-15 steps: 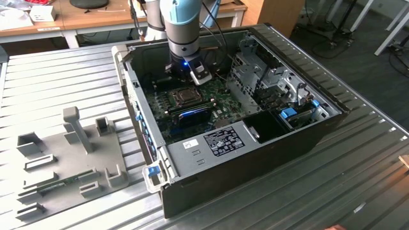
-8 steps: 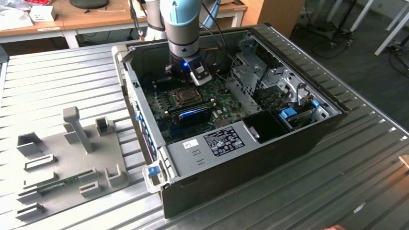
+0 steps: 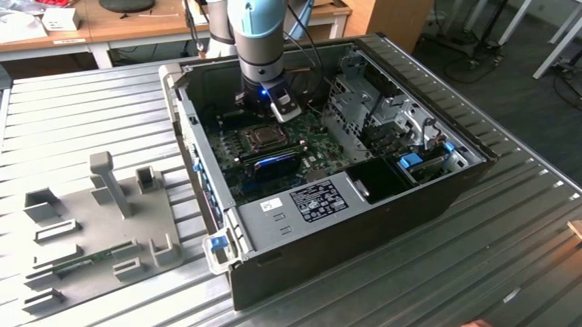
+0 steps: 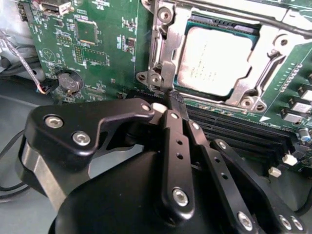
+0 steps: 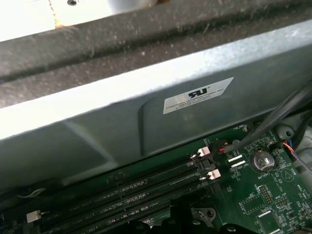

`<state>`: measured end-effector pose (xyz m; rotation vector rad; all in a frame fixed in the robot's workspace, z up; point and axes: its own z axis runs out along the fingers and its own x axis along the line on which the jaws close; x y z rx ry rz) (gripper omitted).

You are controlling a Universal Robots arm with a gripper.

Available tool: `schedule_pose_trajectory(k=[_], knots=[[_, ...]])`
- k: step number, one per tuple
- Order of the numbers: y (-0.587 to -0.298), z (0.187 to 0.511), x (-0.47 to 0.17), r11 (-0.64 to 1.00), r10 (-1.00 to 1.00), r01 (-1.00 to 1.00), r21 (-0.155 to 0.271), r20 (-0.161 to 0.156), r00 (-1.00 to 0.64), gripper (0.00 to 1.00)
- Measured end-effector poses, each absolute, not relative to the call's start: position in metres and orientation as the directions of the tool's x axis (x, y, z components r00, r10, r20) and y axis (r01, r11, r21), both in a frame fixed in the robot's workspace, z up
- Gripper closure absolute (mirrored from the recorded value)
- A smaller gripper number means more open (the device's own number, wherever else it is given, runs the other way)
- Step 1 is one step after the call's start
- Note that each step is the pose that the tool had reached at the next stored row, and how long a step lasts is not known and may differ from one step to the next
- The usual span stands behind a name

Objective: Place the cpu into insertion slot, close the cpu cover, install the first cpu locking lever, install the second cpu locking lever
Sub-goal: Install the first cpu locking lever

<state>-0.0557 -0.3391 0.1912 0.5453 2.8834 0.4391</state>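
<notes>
At insertion slot (image 4: 222,20) corner beside memory slots (image 4: 234,131): gripper (image 4: 170,100), jaws pinched together, nothing visibly held. Seated cpu (image 4: 217,61) flat, face up, under closed cpu cover (image 4: 165,39).

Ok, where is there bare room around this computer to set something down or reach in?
The ribbed table is bare at the exterior view's right of the computer case, and behind the grey fixture plate at its left. Inside the case it is crowded: the gripper hangs at the edge of the insertion slot.

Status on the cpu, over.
Gripper shut, tips at corner of insertion slot. Cpu seated, cpu cover down over it. Memory slots close beside gripper.
</notes>
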Motion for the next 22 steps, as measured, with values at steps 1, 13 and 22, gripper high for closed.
schedule_pose_trajectory(k=[1, 13, 22], knots=[[-0.339, 0.191, -0.056, 0.889, 0.38, 0.329, 0.319, -0.114, -0.918, 0.9], [-0.339, 0.195, -0.055, 0.888, 0.38, 0.328, 0.321, -0.114, -0.918, 0.9], [-0.339, 0.209, -0.055, 0.889, 0.38, 0.329, 0.319, -0.114, -0.918, 0.9]])
